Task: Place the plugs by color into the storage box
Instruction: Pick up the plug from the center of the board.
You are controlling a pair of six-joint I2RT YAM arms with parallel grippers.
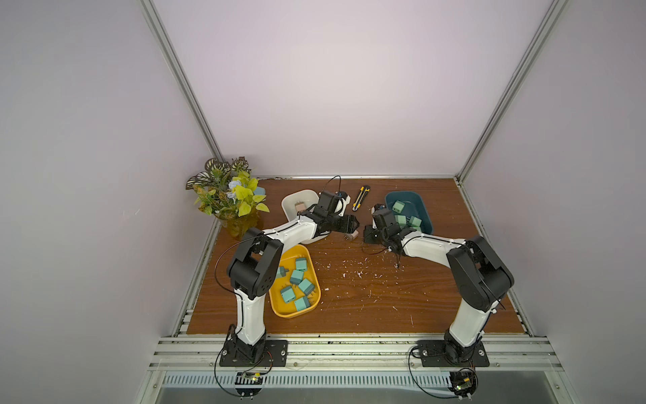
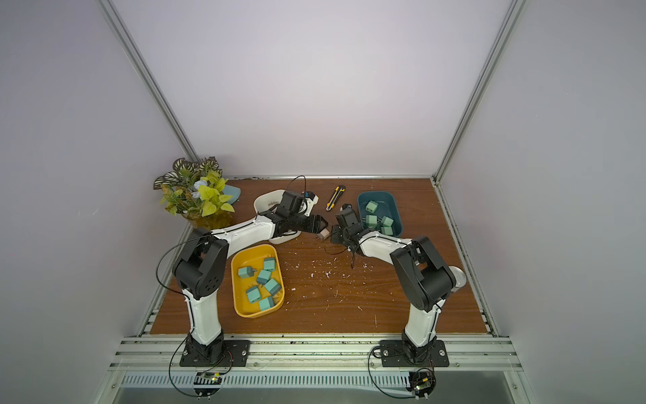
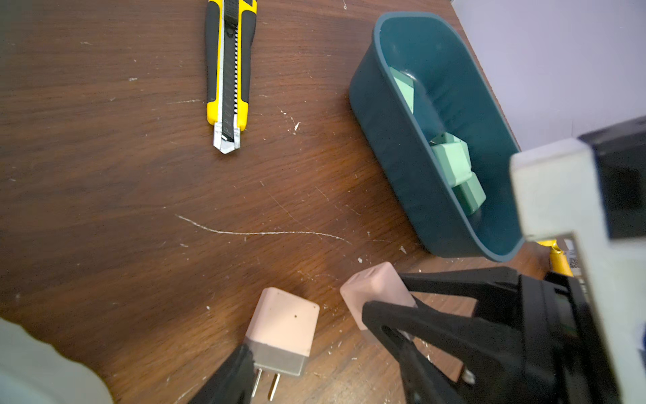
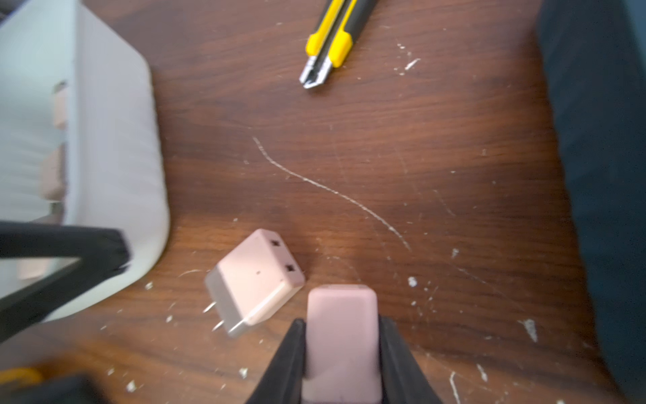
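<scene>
Yellow bin (image 1: 278,309) has six teal plugs (image 1: 296,276) in it. White bin (image 1: 290,210) behind it has got some pink plugs (image 1: 300,207). Left gripper (image 1: 356,229) sits with jaws apart at a loose pink plug (image 3: 283,328) on the table. Right gripper (image 4: 342,325) is clamped on a second pink plug (image 3: 374,290), just beside it. Dark bin (image 1: 424,210) holds four green plugs (image 1: 398,206).

Saw knife (image 1: 361,198) lying flat near back of wooden surface (image 1: 367,300); plant (image 1: 227,196) in far left corner. Noted white flecks (image 1: 353,271) scattered mid-surface.
</scene>
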